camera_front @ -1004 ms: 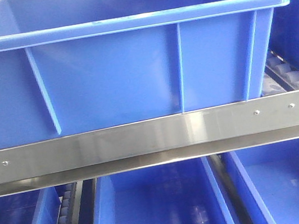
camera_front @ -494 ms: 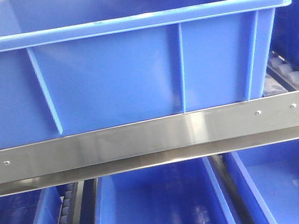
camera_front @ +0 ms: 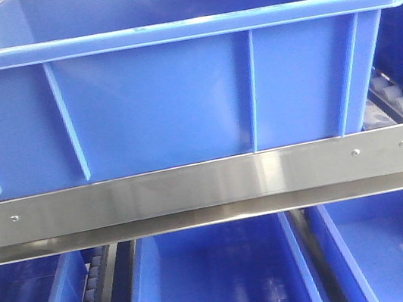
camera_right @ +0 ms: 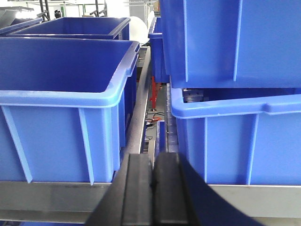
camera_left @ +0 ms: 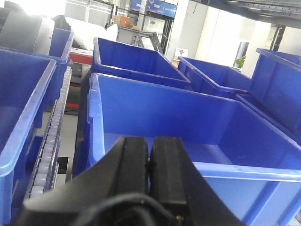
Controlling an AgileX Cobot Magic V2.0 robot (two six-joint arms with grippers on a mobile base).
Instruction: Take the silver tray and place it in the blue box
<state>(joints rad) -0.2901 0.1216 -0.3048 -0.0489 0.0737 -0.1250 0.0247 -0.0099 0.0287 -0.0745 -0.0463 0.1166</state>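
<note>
1. Facing a rack of blue bins, I see no silver tray in any view; the only silver here is the steel shelf rail (camera_front: 207,188) running straight across from 9 to 3 o'clock in the front view.
2. Sitting on that rail, the blue box (camera_front: 170,95) fills the upper part of the front view. What shows of its inside from my left wrist is bare blue floor and walls (camera_left: 188,122), with no tray visible, though the near part of the floor is hidden behind the rim.
3. My judgement on progress: the tray does not lie in the box as far as I can see, and neither end effector carries it, so finding and fetching the tray is left. Where it sits, I cannot tell.
4. My left end effector (camera_left: 149,165) has its two black fingers pressed together with nothing between them. It sits at 6 o'clock in its wrist view, pointing roughly level over the near rim of the box.
5. My right end effector (camera_right: 153,188) is likewise closed on nothing, at 6 o'clock in its view, held level and aimed at the gap between the left bin (camera_right: 61,94) and the stacked bins (camera_right: 235,132) at 3 o'clock.
</note>
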